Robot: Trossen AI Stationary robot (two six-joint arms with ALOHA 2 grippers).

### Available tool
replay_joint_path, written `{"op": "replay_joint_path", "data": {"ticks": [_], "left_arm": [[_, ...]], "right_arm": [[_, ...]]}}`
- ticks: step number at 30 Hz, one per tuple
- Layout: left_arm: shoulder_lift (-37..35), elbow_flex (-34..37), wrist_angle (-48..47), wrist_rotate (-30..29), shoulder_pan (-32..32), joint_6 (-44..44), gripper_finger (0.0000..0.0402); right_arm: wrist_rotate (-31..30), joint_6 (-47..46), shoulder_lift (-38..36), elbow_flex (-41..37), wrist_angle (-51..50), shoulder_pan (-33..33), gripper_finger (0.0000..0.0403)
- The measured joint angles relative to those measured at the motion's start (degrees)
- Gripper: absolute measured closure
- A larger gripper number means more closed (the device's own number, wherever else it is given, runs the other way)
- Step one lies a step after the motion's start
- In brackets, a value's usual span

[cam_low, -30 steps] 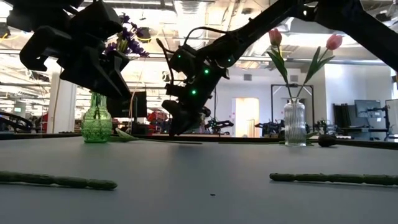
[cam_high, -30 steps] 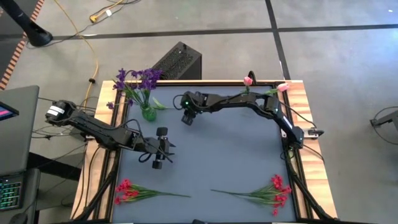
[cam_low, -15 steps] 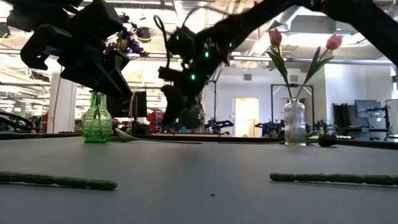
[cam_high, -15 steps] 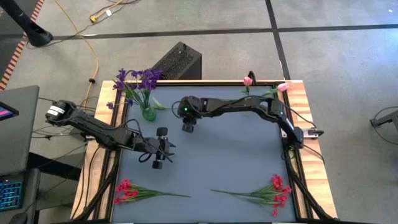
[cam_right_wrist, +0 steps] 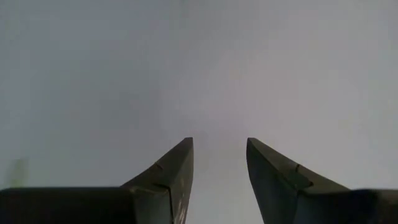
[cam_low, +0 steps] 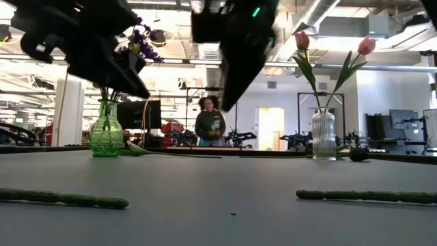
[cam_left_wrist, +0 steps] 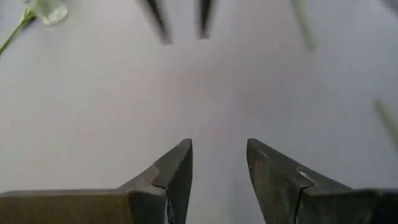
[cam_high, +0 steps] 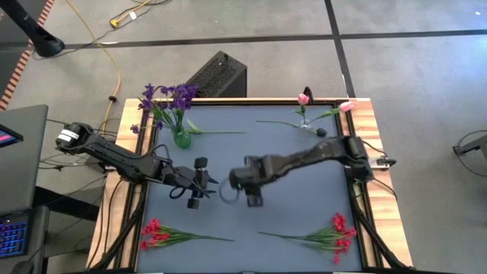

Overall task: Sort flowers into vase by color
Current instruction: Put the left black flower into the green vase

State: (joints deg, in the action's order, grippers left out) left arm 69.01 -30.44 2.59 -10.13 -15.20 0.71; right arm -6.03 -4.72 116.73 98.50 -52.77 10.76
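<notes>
Done: I see purple flowers (cam_high: 169, 97) and pink tulips (cam_high: 303, 99) in vases.
Left: red sprays (cam_high: 154, 232) near me.
Pincers: left pincer (cam_left_wrist: 219, 163) and right pincer (cam_right_wrist: 219, 163) parted, empty.

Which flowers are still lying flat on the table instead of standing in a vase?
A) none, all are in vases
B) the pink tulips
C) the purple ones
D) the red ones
D: two sprays of red flowers lie flat near the table's front edge, while the purple flowers stand in the green vase and the pink tulips in the clear vase.
</notes>
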Motion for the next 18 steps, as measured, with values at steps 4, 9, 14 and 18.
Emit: {"op": "replay_joint_path", "data": {"ticks": [4, 9, 14, 18], "left_arm": [[1.4, -0.9, 5.5, 1.8, -0.5, 2.2, 0.026], [8.2, -6.7, 7.4, -2.1, -2.9, 1.3, 0.0268], [18.7, -16.3, -0.2, -8.4, -3.3, 1.1, 0.0277], [25.4, -26.0, -13.7, -12.8, -1.4, 0.9, 0.0278]], "right_arm": [[-0.1, -1.8, -1.5, 0.0, -3.3, 7.1, 0.023], [-7.4, -5.1, -3.7, 0.0, -4.1, 14.9, 0.023], [-16.0, -11.3, -4.5, -1.3, -4.5, 19.7, 0.023], [-16.4, -15.9, -4.8, -2.9, -5.4, 21.3, 0.023]]}}
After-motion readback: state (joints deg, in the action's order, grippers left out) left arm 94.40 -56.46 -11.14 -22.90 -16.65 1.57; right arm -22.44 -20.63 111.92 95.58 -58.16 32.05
